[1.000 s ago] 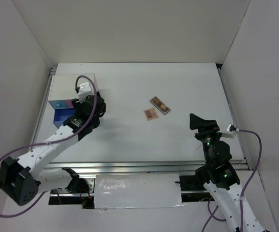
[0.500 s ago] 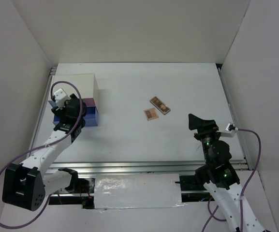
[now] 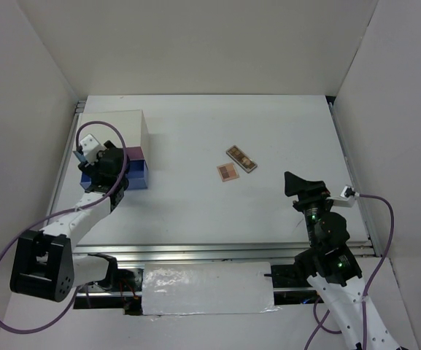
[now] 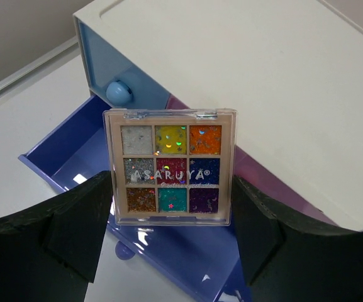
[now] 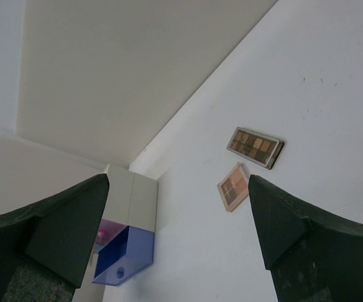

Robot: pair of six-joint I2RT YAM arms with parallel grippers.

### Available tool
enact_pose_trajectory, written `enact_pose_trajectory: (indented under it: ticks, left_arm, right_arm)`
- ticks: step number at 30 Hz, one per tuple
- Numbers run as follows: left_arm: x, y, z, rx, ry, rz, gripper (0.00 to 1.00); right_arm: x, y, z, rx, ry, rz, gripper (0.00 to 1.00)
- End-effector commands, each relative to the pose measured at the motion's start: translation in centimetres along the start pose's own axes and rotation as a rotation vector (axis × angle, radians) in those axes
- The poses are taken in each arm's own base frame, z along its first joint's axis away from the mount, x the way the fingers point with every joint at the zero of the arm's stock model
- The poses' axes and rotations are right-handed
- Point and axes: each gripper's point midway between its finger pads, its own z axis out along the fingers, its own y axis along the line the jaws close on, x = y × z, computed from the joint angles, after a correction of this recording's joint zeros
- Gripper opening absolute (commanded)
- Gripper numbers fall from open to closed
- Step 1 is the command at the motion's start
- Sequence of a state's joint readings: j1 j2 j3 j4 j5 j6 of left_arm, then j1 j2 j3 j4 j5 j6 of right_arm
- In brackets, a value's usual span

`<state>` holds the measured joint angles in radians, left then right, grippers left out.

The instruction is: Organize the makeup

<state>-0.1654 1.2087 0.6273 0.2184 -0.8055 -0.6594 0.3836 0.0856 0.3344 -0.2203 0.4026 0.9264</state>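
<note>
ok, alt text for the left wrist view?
The left hand grips a nine-pan multicoloured eyeshadow palette by its side edges. Behind it are the open blue drawer and the white box it belongs to.

Robot test cell in a lab, not a dressing room

A bare white table (image 3: 268, 219) is boxed in on three sides by plain white panels (image 3: 195, 44), with aluminium rails (image 3: 217, 251) running along its edges. Two white-and-black arms, the left arm (image 3: 71, 219) and the right arm (image 3: 327, 244), are bolted at the near edge. Purple cables (image 3: 374, 197) loop loose from their wrists, and exposed wiring sits beside a taped-over plate (image 3: 206, 288) between the bases. The only domestic things look like staged props: a white drawer box (image 3: 115, 127), a multicoloured palette (image 4: 170, 167), and two small brown palettes (image 3: 241, 158) lying alone on the open surface
</note>
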Motion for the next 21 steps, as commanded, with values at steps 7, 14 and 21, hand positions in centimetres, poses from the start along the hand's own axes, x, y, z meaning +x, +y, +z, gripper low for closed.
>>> enact_pose_trajectory:
  ticks: [7, 14, 21]
  left_arm:
    - [0.4, 0.1, 0.4, -0.002, -0.006, -0.049, 0.99]
    - [-2.2, -0.3, -1.1, 0.022, -0.017, -0.077, 0.99]
    - [-1.5, -10.4, -8.0, 0.331, 0.071, 0.12, 0.99]
  right_arm:
    - [-0.7, 1.1, 0.0, -0.051, -0.032, 0.013, 1.0]
    - [-0.7, 1.1, 0.0, -0.052, -0.03, 0.013, 1.0]
    - [-0.7, 1.0, 0.0, -0.047, -0.032, 0.021, 1.0]
